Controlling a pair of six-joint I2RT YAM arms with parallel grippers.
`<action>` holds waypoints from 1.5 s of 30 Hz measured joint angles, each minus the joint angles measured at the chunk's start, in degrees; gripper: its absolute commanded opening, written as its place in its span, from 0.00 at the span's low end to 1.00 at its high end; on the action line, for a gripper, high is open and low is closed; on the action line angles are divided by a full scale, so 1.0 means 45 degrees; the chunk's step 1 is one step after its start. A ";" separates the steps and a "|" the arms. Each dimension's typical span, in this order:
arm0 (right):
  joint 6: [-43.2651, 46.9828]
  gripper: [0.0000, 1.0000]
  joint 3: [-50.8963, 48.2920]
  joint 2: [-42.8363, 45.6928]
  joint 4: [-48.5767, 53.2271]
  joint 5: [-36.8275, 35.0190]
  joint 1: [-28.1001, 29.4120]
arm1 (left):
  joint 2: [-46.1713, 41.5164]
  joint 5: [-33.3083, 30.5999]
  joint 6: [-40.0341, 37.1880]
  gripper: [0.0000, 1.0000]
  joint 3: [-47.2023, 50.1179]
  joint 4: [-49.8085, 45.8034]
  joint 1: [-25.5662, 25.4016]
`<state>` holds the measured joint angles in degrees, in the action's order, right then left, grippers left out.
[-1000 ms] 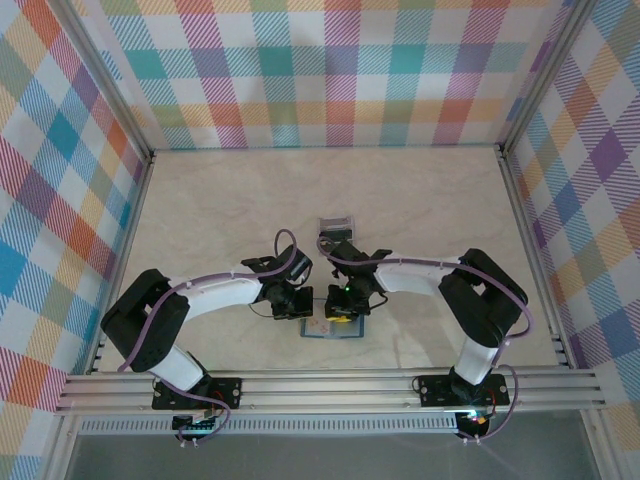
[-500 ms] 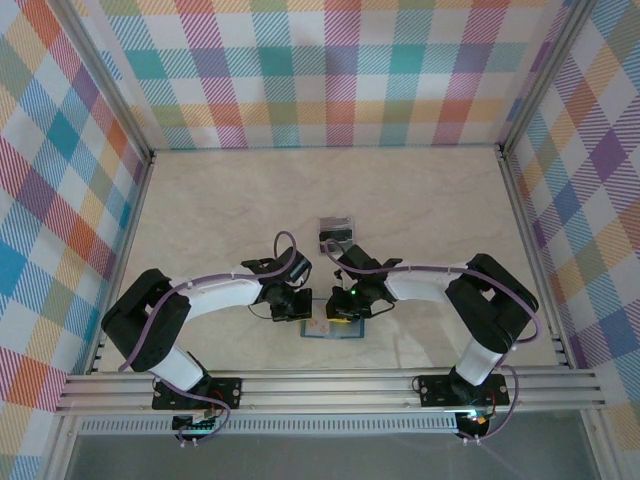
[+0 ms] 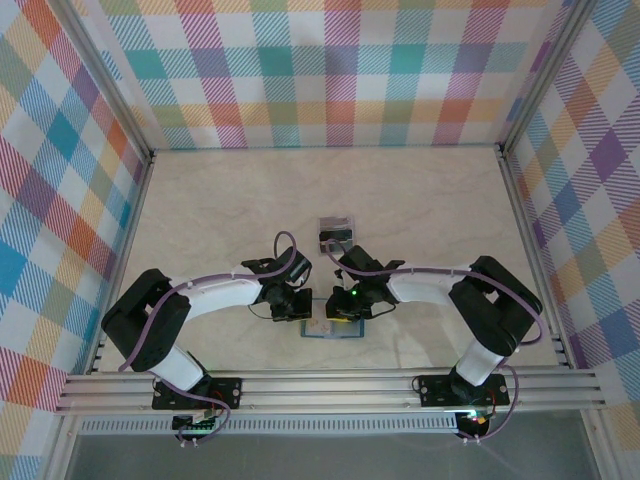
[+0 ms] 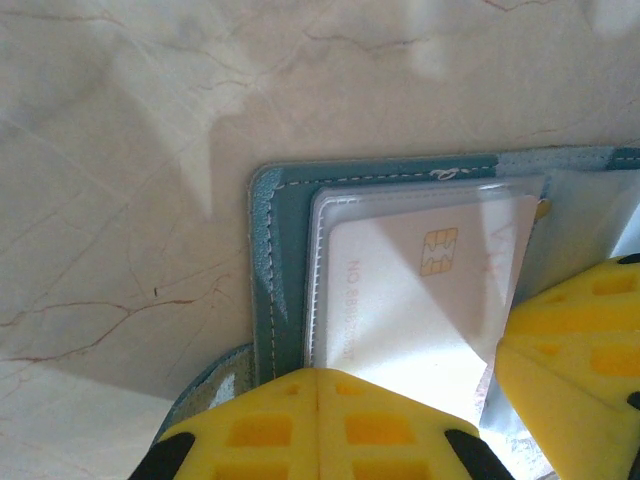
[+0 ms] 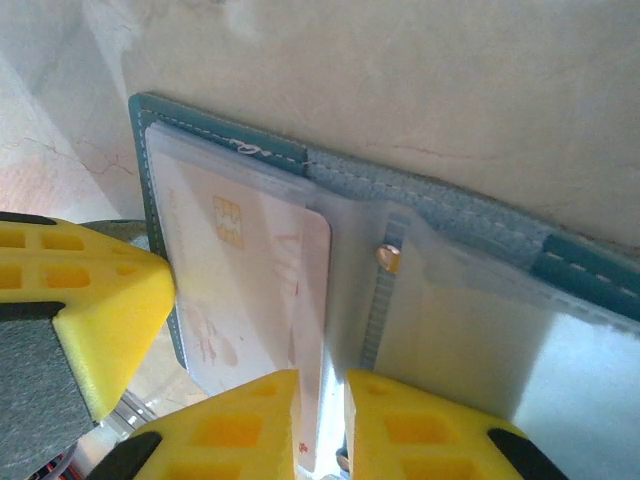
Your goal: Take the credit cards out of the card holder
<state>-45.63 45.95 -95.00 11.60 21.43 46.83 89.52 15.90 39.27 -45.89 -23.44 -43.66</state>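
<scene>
Holder (image 4: 272, 300), teal, laid open on the marble surface (image 4: 120, 150) between the two grippers, with one pale chip card (image 4: 420, 300) seated askew in its clear pocket. Left gripper (image 4: 318, 400): clenched, fingers pressed together at the holder's near edge. Right gripper (image 5: 322, 405): part open at the card's edge, one finger set either side of it.

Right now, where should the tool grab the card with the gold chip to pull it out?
Grab the card by its edge nearest the fold of the holder. That edge seems to peek out of the clear pocket; the others are tucked in. Come from the fold side, pinching flat.
</scene>
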 measured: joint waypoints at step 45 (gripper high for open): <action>0.0534 0.22 0.0704 -0.0622 0.0529 0.0408 -0.0248 | -0.0996 -0.0112 0.0758 0.09 0.0884 0.0204 -0.0015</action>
<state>-43.22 49.12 -97.80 13.98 23.27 45.71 85.03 15.40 42.68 -41.91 -22.52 -43.72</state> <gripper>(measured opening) 0.211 0.087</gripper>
